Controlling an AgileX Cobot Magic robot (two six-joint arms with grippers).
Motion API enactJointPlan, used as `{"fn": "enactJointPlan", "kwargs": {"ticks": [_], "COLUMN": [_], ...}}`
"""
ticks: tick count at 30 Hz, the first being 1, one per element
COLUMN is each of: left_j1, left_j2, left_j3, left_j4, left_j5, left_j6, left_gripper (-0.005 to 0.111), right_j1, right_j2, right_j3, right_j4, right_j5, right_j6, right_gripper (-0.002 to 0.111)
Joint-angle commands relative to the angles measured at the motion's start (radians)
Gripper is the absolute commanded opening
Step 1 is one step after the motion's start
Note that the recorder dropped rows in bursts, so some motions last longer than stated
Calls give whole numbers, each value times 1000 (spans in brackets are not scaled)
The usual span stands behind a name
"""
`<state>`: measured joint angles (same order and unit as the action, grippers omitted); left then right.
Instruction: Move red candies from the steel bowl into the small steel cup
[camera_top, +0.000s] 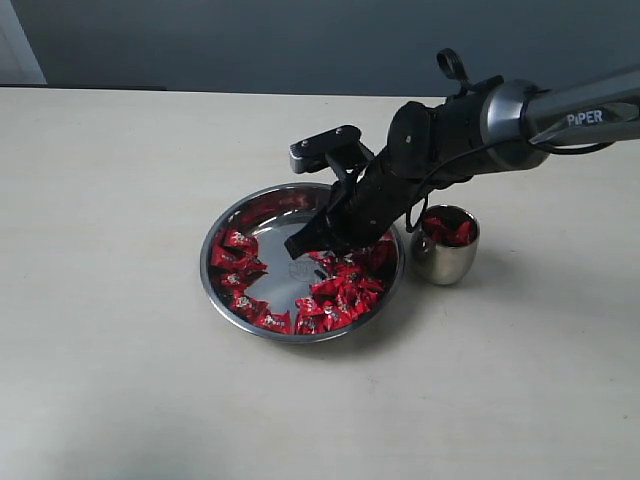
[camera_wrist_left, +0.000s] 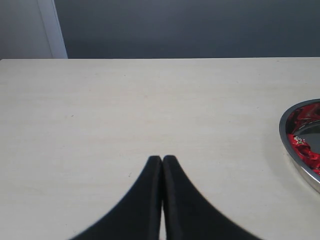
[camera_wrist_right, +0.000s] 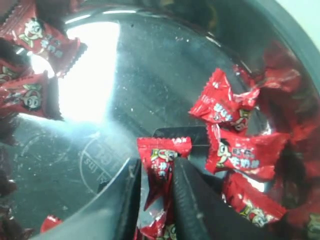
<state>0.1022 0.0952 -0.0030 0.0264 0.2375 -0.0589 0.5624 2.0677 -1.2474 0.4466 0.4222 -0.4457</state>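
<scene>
Red candy (camera_wrist_right: 163, 149) — pinched in right claw (camera_wrist_right: 157, 169).

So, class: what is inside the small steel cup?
Several red candies show at the top of the small steel cup; its wall hides anything beneath them.

The right arm (camera_top: 560, 112) reads "PiPER"; red candies (camera_wrist_right: 235, 152) carry illegible print.
</scene>
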Motion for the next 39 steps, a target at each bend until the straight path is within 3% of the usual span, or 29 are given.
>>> {"fn": "enactJointPlan", "kwargs": {"ticks": [1, 11, 14, 15, 29, 34, 39], "left_j1": [-5, -5, -5, -5, -5, -5, -5], "left_j2": [-7, -7, -7, -7, -7, -7, -7], "left_j3": [3, 3, 3, 3, 3, 3, 3], "left_j4": [2, 2, 2, 2, 2, 2, 2], "left_j5": [-4, -4, -4, -4, -4, -4, -4], "left_j6": [-2, -2, -2, -2, -2, -2, -2], "left_gripper": [0, 0, 0, 0, 0, 0, 0], "right_j1": [-3, -3, -3, -3, -4, -4, -19], "right_j2": [-15, -15, -15, -15, -136, -307, -440], "right_j3": [-5, -5, -5, -5, -5, 16, 95], "right_j4": [4, 10, 11, 16, 23, -120, -500], "right_j5": [-2, 8, 8, 8, 9, 61, 72], "right_j6": [2, 2, 2, 2, 2, 55, 384], "right_gripper": [23, 22, 1, 0, -1, -1, -1]}}
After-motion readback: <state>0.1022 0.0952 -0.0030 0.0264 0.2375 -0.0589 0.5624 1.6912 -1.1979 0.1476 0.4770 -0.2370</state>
